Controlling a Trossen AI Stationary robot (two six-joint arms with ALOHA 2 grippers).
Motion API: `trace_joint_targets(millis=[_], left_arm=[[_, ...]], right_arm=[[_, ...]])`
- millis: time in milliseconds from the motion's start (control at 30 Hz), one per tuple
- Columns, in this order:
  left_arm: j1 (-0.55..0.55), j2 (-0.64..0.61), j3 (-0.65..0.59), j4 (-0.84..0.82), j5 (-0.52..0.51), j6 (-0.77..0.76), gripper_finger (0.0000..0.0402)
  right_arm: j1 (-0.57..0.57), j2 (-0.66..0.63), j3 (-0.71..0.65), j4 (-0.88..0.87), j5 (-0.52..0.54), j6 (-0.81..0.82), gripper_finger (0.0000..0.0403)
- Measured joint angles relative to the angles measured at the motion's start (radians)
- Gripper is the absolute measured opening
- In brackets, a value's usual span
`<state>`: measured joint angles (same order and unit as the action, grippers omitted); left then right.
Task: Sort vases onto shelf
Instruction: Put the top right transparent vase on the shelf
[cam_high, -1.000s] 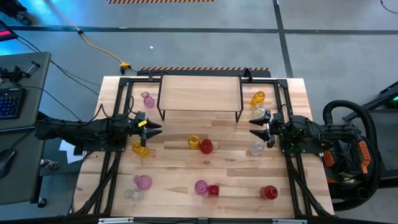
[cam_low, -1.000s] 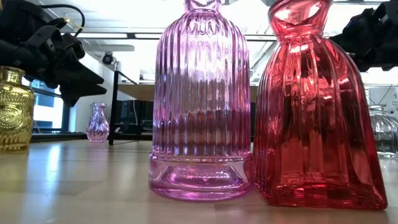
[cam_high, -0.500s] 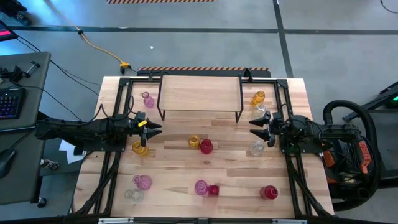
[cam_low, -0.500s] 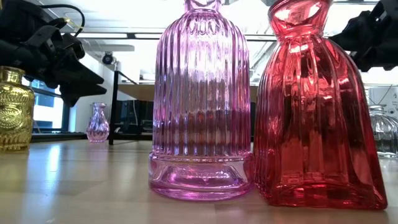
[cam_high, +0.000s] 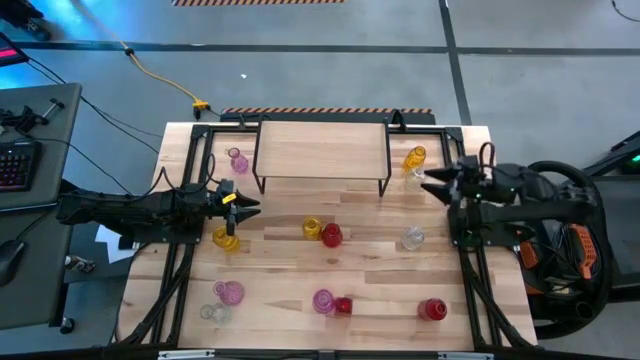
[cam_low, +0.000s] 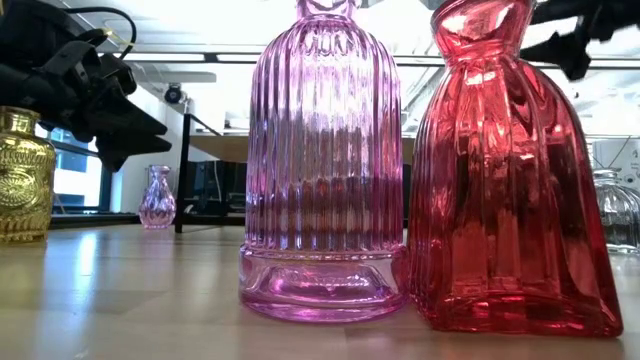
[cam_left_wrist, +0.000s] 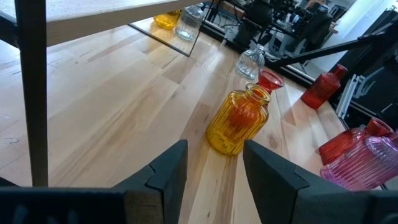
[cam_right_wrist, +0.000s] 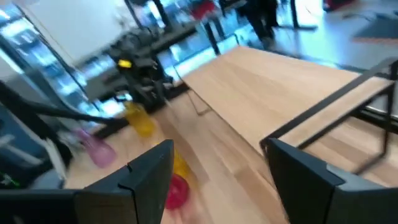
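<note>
Vases sit scattered over the worktop (cam_high: 290, 270): a yellow and red pair (cam_high: 321, 232) at the middle, pink and red ones (cam_high: 332, 301) up front. The shelf (cam_high: 321, 150) at the back carries nothing. Left tool (cam_high: 244, 205) hovers near a yellow vase (cam_high: 226, 238), fingers parted, gripping nothing. Right tool (cam_high: 428, 180) is raised beside the shelf's right end, by an amber vase (cam_high: 415, 157), fingers spread wide and empty.

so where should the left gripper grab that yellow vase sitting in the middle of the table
Probably by its narrow neck, coming down from above. The yellow vase stands upright with a wide ribbed belly and a short neck under a flared lip, so closed fingers would catch beneath that lip. A red vase stands close to its right, so a side approach looks tighter.
</note>
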<state>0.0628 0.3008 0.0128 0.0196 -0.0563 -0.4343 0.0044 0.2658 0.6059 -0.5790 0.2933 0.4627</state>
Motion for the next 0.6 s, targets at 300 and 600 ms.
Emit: trace_joint_targets(millis=[300, 600], left_arm=[[0.0, 0.0, 0.0, 0.0, 0.0, 0.0, 0.0147], [0.0, 0.0, 0.0, 0.0, 0.0, 0.0, 0.0147]], right_arm=[[-0.005, 0.449, 0.431, -0.464, 0.065, -0.06, 0.0243], [-0.174, 0.758, 0.715, -0.68, -0.086, -0.155, 0.0243]])
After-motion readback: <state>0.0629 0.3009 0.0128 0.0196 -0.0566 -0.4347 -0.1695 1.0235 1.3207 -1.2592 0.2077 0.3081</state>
